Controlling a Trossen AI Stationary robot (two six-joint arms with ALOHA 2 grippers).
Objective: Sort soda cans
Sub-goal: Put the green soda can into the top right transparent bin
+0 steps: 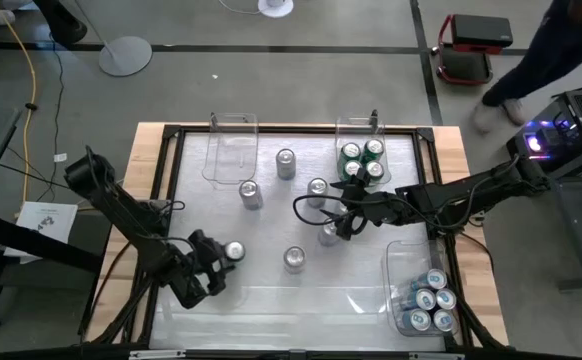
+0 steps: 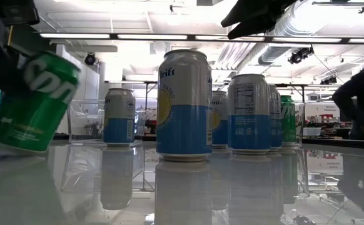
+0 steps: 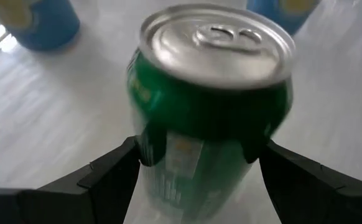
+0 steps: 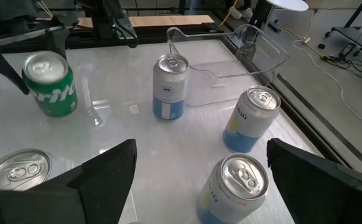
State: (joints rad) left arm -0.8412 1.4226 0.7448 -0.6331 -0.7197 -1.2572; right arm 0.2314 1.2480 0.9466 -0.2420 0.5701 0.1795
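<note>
Gripping a green can (image 3: 209,106) in the left tool (image 1: 218,262), fingers pressing on opposite sides of its body, near the front left of the bench (image 1: 271,300). Tilting off upright in the low view, top leaning away from that tool, so probably lifted clear or tipping. Hanging wide and empty, the right tool (image 1: 343,222), just above the loose blue cans (image 1: 328,234) right of the green can, toward mid-bench. Standing upright, every loose can, long axis vertical. Waiting well beyond the green can, at the far edge, an empty clear bin (image 1: 233,145) and, right of it, a bin of green cans (image 1: 362,162). Calling next for a long carry across to that green bin, closer to the right arm.
</note>
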